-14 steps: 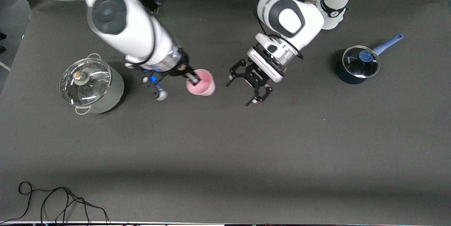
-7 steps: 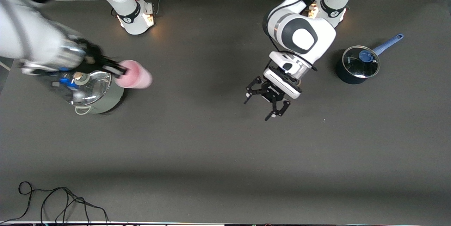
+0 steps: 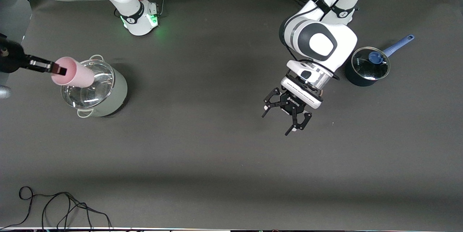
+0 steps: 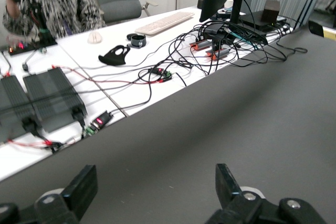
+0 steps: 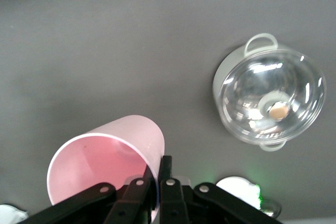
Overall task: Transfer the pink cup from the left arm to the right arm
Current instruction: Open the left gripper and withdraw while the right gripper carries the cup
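1. My right gripper (image 3: 58, 69) is pinched on the rim of the pink cup (image 3: 74, 77), one finger inside the wall, one outside.
2. The pink cup is held in the air roughly upright, over the lidded steel pot (image 3: 99, 91) at the right arm's end of the table.
3. In the right wrist view, the cup's open mouth (image 5: 100, 169) faces the camera; the pot (image 5: 270, 98) sits below on the dark table (image 5: 131, 40).
4. My left gripper (image 3: 287, 112) is spread and empty, over bare table beside the small blue saucepan (image 3: 367, 66).
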Robot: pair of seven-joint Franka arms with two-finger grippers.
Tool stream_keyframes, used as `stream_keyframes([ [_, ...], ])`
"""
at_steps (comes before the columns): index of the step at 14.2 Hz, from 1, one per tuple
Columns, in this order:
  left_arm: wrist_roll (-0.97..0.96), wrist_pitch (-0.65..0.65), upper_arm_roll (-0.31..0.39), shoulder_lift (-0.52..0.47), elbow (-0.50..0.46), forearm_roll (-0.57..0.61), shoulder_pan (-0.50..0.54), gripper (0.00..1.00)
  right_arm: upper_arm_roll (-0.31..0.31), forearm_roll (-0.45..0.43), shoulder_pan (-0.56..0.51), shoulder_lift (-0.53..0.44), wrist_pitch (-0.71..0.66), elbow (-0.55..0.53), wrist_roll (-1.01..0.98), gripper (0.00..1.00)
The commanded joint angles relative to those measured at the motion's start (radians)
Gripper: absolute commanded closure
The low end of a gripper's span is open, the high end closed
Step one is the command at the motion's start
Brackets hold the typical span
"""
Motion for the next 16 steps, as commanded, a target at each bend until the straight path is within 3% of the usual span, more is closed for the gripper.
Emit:
stream_keyframes([
  [1,-0.010,-0.063,-0.001,0.010,-0.015,0.183,0.048,0.00,-0.004,-0.034,0.017,-0.083,0.178,-0.226,-0.083,1.00],
  [3,-0.058,-0.134,-0.001,0.001,-0.041,0.292,0.084,0.00,-0.004,-0.034,0.020,-0.112,0.301,-0.352,-0.084,1.00],
  [7,-0.461,-0.305,0.002,-0.024,-0.080,0.651,0.159,0.00,-0.004,-0.034,0.020,-0.111,0.483,-0.519,-0.086,1.00],
  [13,-1.004,-0.735,0.011,-0.106,-0.085,1.093,0.317,0.00,-0.003,-0.034,0.021,-0.096,0.790,-0.765,-0.115,1.00],
  [16,-1.155,-0.956,0.012,-0.152,-0.078,1.259,0.406,0.00,-0.001,-0.034,0.046,-0.050,0.951,-0.849,-0.115,1.00],
])
